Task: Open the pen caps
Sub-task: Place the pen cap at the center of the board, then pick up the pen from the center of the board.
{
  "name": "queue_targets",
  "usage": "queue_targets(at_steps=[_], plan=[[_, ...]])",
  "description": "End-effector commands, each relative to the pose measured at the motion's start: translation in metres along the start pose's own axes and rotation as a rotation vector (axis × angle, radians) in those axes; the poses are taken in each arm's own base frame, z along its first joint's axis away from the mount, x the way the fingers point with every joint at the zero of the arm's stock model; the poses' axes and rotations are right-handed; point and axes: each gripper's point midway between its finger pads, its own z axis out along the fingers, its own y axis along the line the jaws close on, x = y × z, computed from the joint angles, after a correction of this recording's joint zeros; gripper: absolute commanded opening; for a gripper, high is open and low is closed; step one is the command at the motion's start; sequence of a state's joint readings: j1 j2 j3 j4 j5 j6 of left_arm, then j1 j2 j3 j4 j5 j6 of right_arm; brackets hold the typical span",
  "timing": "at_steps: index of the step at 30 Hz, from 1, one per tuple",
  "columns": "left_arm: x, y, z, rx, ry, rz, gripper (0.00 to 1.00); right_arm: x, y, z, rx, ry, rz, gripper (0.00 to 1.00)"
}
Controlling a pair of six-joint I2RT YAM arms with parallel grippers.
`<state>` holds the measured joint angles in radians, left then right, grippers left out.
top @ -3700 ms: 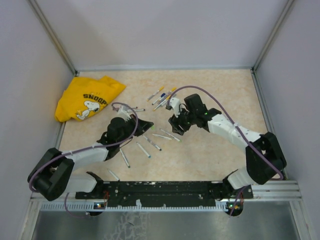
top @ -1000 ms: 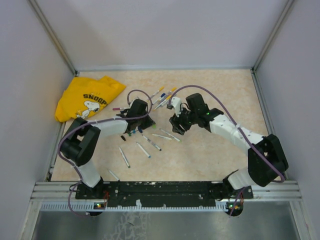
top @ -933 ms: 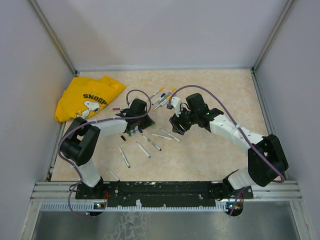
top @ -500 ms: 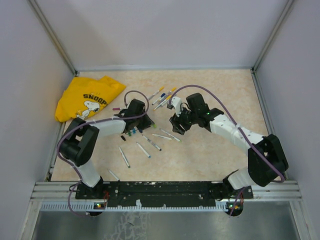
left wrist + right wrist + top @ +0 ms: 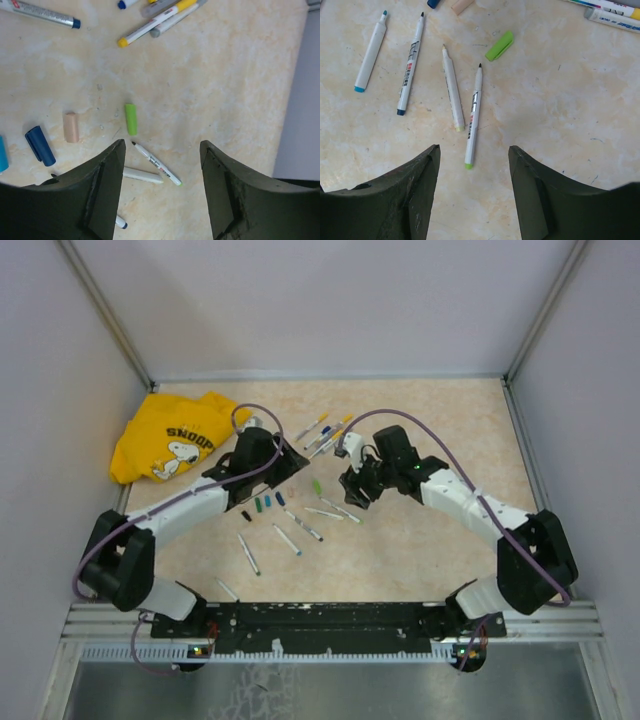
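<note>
So, both claws are spread apart with nothing in them. From the left wrist camera, the left gripper [image 5: 162, 148] hangs over the table [image 5: 240, 75] with its fingers wide, and the loose pen caps sit right below it. A green cap [image 5: 131, 119] lies on the tabletop just ahead of the left finger, a peach cap [image 5: 71, 127] is to its left, and a dark blue cap [image 5: 40, 145] is next to that, all apart from each other. An uncapped pen [image 5: 156, 163] with a black tip lies between the fingers in that view, tip pointing toward the green cap but not touching it. Further up there's a bunch of capped pens [image 5: 155, 22], one with a yellow cap on. The right gripper [image 5: 474, 148] is likewise open, over four bare white barrels [image 5: 452, 95] lying roughly side by side, and the same green cap shows beyond them. From above, a yellow Snoopy shirt [image 5: 175, 435] is crumpled in the far left corner, well away from the pens.
</note>
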<state>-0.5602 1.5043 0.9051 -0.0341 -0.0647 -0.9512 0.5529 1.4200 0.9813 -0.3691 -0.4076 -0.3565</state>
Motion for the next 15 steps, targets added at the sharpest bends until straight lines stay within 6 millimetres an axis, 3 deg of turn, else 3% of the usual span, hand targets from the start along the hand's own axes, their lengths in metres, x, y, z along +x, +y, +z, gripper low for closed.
queue_targets(at_steps=[1,2,4,9,10,15], plan=[[-0.028,-0.025,-0.032,0.078,-0.09,0.051,0.69,-0.016,-0.003,-0.015,0.02,-0.062,-0.025,0.58],[-0.034,-0.033,-0.04,0.1,-0.111,0.056,0.7,-0.017,-0.004,-0.016,0.021,-0.065,-0.025,0.58],[-0.048,-0.05,-0.058,0.151,-0.152,0.066,0.84,-0.017,-0.005,-0.017,0.025,-0.069,-0.024,0.58],[-0.07,-0.1,-0.104,0.311,-0.204,0.087,0.89,-0.018,-0.008,-0.021,0.03,-0.079,-0.015,0.58],[-0.071,-0.111,-0.113,0.34,-0.209,0.092,0.98,-0.018,-0.008,-0.021,0.029,-0.08,-0.012,0.58],[-0.064,-0.164,-0.159,0.475,-0.232,0.119,1.0,-0.016,-0.01,-0.021,0.029,-0.08,-0.005,0.58]])
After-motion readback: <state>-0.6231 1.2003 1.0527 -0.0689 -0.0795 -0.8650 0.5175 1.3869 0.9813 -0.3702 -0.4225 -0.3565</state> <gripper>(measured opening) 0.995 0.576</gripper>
